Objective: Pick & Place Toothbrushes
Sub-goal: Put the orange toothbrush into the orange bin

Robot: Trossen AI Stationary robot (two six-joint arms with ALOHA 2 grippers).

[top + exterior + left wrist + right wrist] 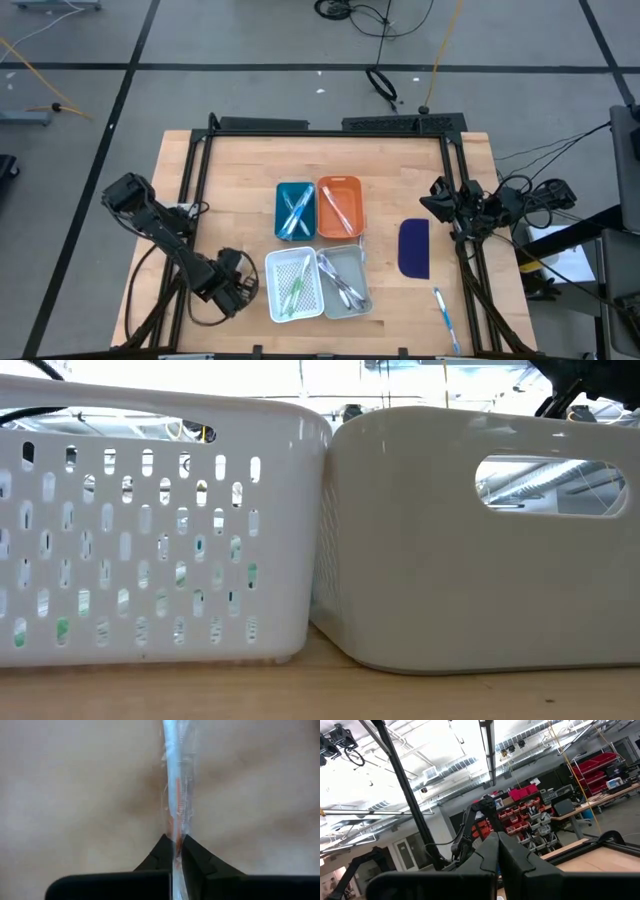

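Note:
My left gripper (238, 287) is at the table's near left, beside the white perforated tray (295, 285), and is shut on a clear-wrapped toothbrush (175, 785) with a white and orange handle. Other toothbrushes lie in the blue tray (295, 210), the orange tray (340, 207), the white tray and the grey tray (347, 282). One light blue toothbrush (443, 313) lies flat on the table near its right near corner. My right gripper (440, 200) waits raised at the table's right edge, fingers shut (497, 850), holding nothing. My left gripper pinches the wrapped toothbrush between its two fingertips (192, 855). The handle (176, 832) runs straight out from between them, over the wooden table top. Whether it is lifted clear or lies on the table, I cannot tell.
The four trays stand in a tight two-by-two block at the table's middle; the white tray (150, 530) and grey tray (480, 540) fill the low view. A dark blue oblong pad (414, 248) lies right of them. A black frame (330, 125) borders the table.

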